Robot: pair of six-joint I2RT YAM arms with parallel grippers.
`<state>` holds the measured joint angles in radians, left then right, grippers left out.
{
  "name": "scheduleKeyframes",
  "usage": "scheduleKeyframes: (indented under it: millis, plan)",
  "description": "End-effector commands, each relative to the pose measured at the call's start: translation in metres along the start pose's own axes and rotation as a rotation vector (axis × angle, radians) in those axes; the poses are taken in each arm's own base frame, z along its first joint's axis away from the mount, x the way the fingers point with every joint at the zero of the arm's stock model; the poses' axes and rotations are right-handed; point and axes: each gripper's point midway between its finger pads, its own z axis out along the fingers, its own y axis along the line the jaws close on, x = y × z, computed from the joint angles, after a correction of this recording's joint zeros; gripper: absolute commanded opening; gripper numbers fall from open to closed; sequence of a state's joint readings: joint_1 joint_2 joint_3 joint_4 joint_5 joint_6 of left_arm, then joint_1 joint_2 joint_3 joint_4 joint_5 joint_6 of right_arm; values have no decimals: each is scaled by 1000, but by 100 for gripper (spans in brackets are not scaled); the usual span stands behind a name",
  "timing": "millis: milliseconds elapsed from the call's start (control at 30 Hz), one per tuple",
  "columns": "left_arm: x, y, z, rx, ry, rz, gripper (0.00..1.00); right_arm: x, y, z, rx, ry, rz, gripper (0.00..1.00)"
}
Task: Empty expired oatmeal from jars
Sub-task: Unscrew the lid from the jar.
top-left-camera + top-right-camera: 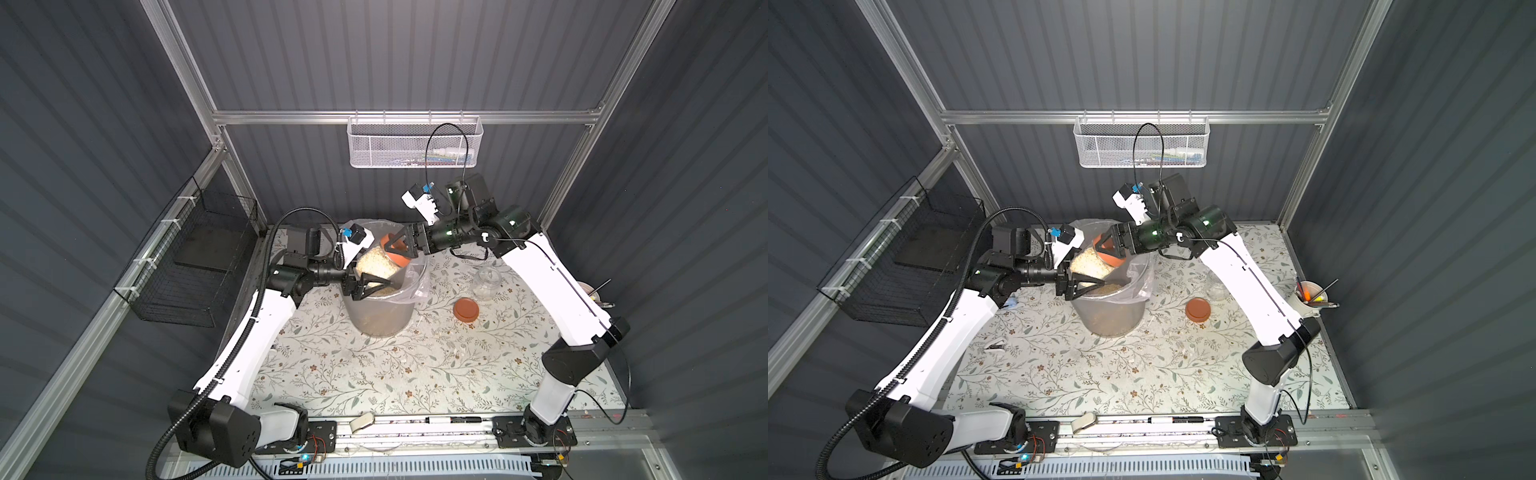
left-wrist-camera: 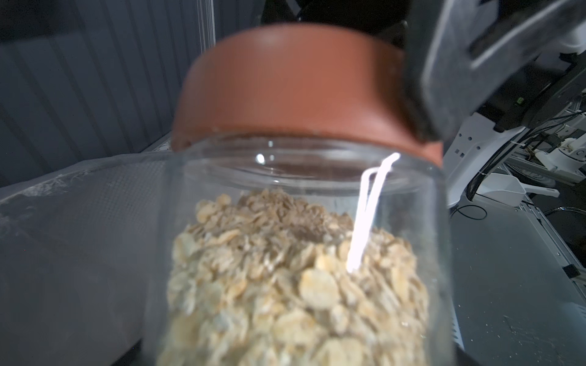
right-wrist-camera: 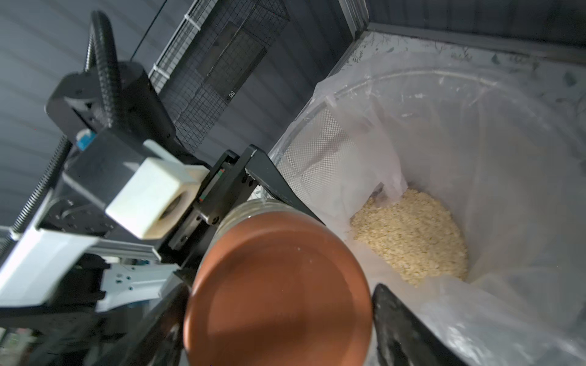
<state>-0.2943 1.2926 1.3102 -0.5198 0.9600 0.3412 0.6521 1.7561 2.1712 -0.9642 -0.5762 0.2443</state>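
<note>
Left pincer (image 1: 376, 278) grips the tilted clear glass jar (image 1: 376, 264) of beige oatmeal (image 2: 285, 285); right pincer (image 1: 395, 247) clamps its terracotta-orange lid (image 3: 279, 291). Risk: jar slips during unscrewing, spilling outside the grey lined bin (image 1: 382, 320).

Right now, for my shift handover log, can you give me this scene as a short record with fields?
left gripper: jaws shut on full jar, tilted over bin
right gripper: jaws closed on that jar's lid, not yet off
bin contents: heap of oatmeal
table: empty jar, loose lid beside it
</note>
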Motion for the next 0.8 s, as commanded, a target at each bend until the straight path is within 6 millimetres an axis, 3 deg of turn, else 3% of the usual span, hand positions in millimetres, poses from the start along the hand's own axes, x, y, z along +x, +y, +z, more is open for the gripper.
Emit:
scheduleKeyframes:
  millis: [0, 167, 333, 433, 567, 767]
  plan:
    - [-52, -31, -18, 84, -134, 172, 0, 30, -15, -6, 64, 87, -218, 57]
    - [-61, -41, -21, 132, -158, 164, 0, 25, -4, -13, -3, -16, -444, 58]
    - [-67, -49, -29, 119, -155, 187, 0, -16, -3, -34, -108, -118, -252, 99]
    - [-67, -47, -29, 103, -149, 190, 0, -27, 17, -41, -233, -119, -115, 99]
    - [-65, -43, -26, 103, -150, 184, 0, -28, 39, -52, -310, -104, 21, 99]
    - [-66, -40, -23, 112, -156, 194, 0, -17, 33, -53, -191, -89, 61, 99]
